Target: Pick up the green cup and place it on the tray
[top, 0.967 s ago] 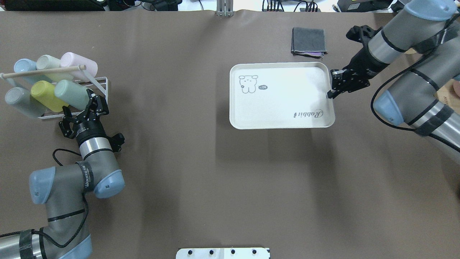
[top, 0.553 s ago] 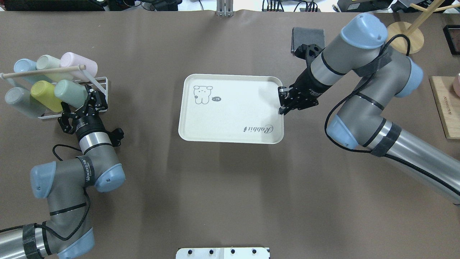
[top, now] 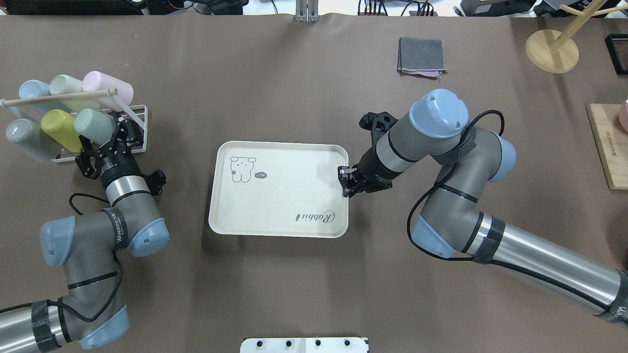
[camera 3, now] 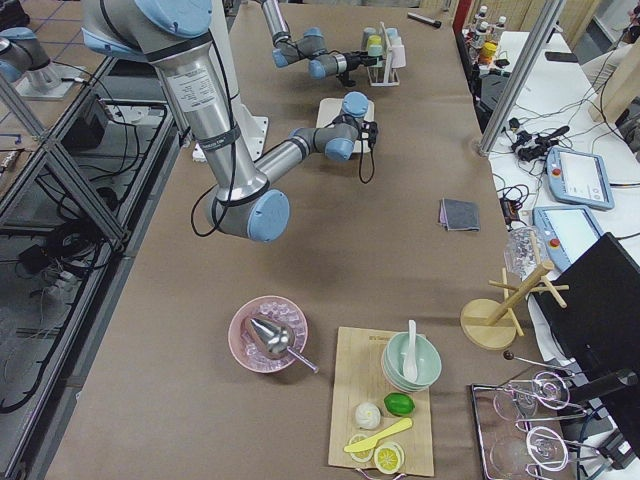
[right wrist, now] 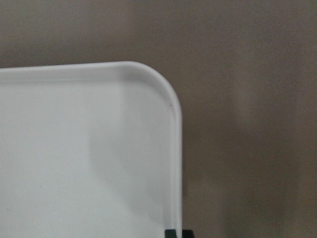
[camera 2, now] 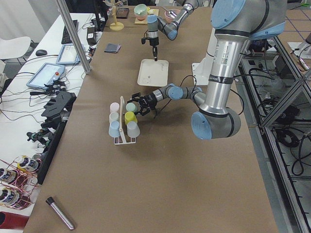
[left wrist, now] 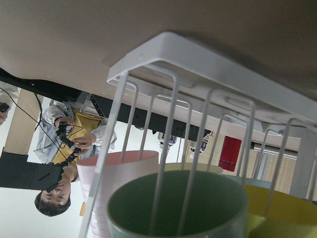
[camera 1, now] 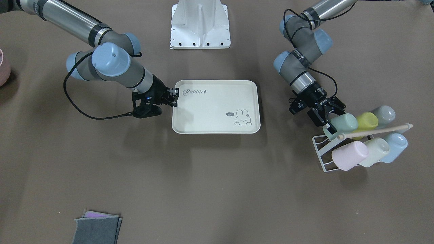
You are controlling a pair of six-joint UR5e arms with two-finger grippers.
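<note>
Right gripper: pinched on the right-hand rim of the tray, which is held in the air above mid-table. Further out on the robot's left, the left gripper has its fingers spread at the end of the green cup, which hangs upside down on the white wire rack beside a yellow cup; contact cannot be confirmed. A folded grey cloth lies toward the far edge.

Both wrist views' edges cut off the green cup and the tray.

White wire rack with pink cup, yellow cup; folded grey cloth.
</note>
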